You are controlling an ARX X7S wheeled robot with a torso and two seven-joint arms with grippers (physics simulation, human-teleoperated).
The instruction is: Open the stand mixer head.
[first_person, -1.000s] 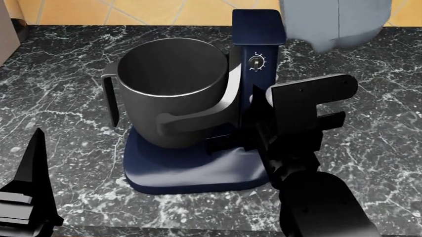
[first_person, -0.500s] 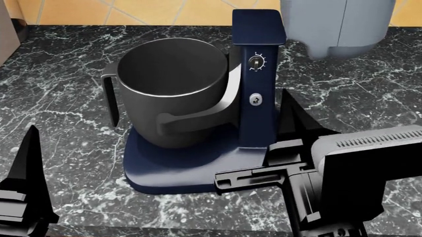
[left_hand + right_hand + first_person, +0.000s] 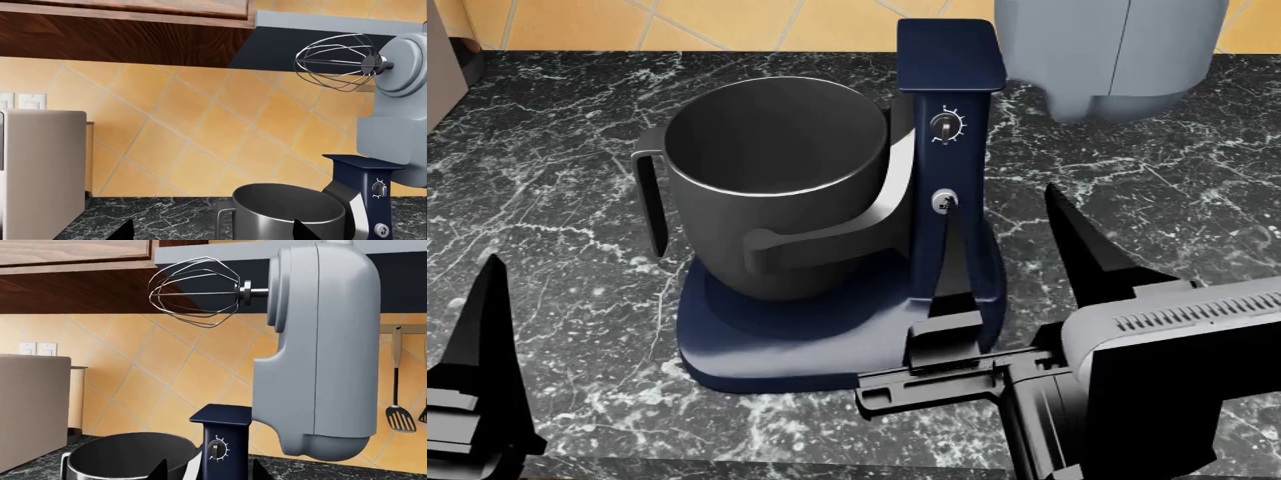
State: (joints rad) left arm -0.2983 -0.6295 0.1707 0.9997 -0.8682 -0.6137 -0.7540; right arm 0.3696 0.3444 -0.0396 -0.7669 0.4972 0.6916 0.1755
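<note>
The stand mixer head (image 3: pixel 320 350) is pale grey-blue and stands tilted up and back on the navy column (image 3: pixel 223 440). Its wire whisk (image 3: pixel 193 290) points sideways, high above the dark grey bowl (image 3: pixel 120 457). The head also shows in the head view (image 3: pixel 1108 50) and in the left wrist view (image 3: pixel 397 100). My right gripper (image 3: pixel 1014 260) is open and empty, low in front of the mixer. One of its fingers (image 3: pixel 948 270) lies in front of the column (image 3: pixel 950 150). My left gripper (image 3: pixel 212 234) is open and empty, and its finger (image 3: pixel 487 330) shows at the counter's front left.
The black marble counter (image 3: pixel 561 180) carries the mixer's navy base (image 3: pixel 787 350). A beige appliance (image 3: pixel 40 170) stands at the left by the tiled wall. A spatula (image 3: pixel 397 390) hangs on the wall to the right. Wood cabinets (image 3: pixel 120 30) and a hood hang above.
My right gripper has drawn back from the column, dropped lower and turned, so both its fingers now point forward. The mixer head has tilted slightly further back. The left gripper has barely moved.
</note>
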